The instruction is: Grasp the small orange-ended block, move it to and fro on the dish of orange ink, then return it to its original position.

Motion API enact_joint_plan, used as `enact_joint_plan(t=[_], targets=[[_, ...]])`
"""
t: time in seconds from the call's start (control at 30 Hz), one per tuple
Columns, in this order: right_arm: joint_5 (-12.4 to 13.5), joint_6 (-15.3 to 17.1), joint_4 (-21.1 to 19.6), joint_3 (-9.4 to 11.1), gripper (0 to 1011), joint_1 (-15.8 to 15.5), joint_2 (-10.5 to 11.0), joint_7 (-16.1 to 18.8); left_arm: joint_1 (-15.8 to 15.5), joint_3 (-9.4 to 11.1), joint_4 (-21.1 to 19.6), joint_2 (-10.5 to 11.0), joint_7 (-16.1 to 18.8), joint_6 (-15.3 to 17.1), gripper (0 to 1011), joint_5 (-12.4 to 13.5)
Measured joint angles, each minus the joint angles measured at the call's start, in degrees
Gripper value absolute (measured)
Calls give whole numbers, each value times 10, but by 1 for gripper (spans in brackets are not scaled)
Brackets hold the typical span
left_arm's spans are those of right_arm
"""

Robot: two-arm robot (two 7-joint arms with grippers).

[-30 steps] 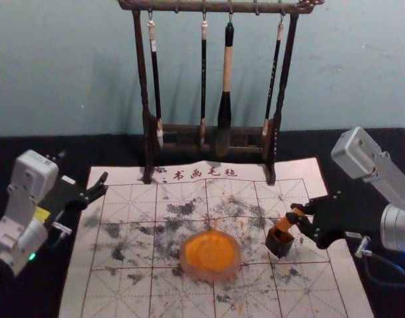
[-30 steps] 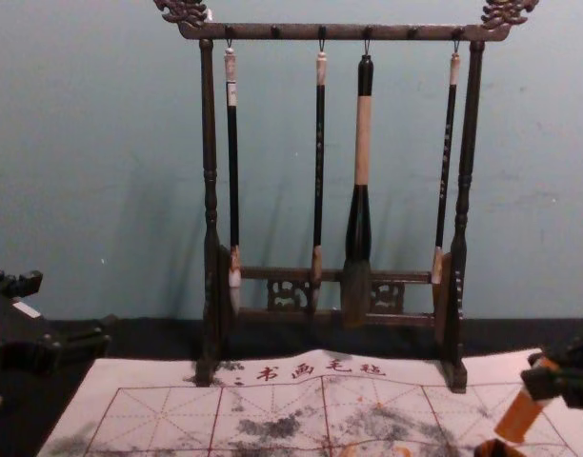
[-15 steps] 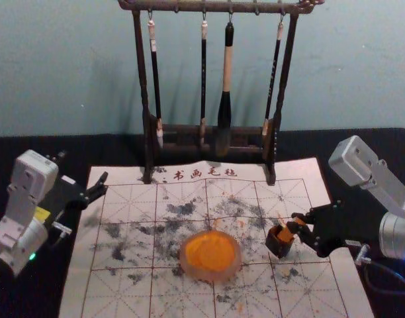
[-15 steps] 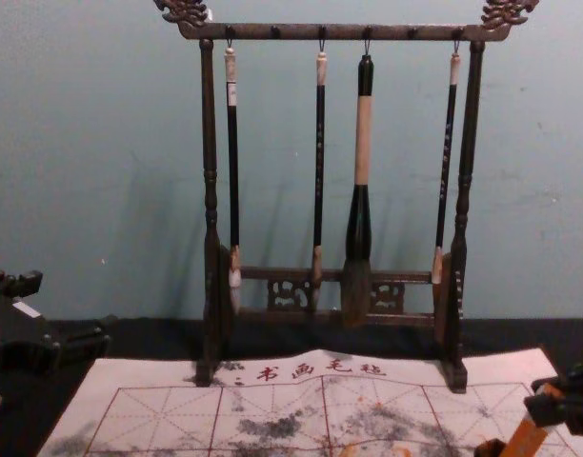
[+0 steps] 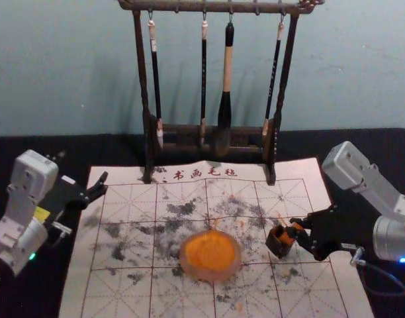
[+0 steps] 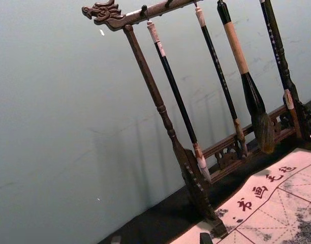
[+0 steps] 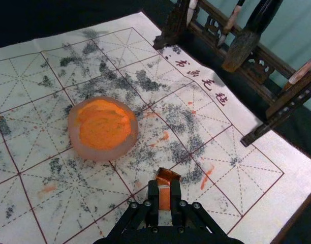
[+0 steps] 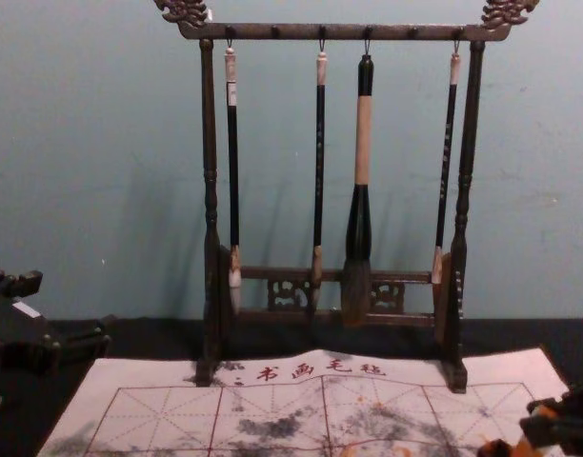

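Behind everything, a pale blue-green wall [image 5: 77, 73]. In front, a black-covered table [image 5: 378, 142], and on it a white calligraphy mat [image 5: 120, 293] with red grid lines, red characters and smudges of black and orange. At the mat's far edge, upright, a dark carved wooden rack [image 5: 284, 63].

Left of the mat, the black left gripper [image 5: 83, 168], parked, fingers spread wide, nothing between. At the mat's right side, low beside the box, the black right gripper [image 5: 294, 228], fingers closed around the block.

Hanging from the rack, four slender-to-thick brushes, the thickest a black-and-tan brush [image 5: 227, 66]. Near the mat's middle, a round, frosted pinkish dish [image 7: 99, 153] of bright orange ink [image 5: 211, 254]. To its right, just apart, a small square brown box [image 5: 278, 248], open-topped.

Smallest, the small orange-ended block [image 7: 164, 198]: gripped, tilted, lower end at the box's mouth. Cannot tell how deep inside.
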Motion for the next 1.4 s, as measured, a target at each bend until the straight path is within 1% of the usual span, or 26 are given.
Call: enact_joint_plan(t=[0.5,0.97,1.4], targets=[[-16,3,25,-16,99,18,-14,8,0,0,0,0,0,0,1001,0],[-22,3,34,-21,99,26,-22,15,0,0,0,0,0,0,1001,0],[-22,4,34,-21,99,26,-22,15,0,0,0,0,0,0,1001,0]])
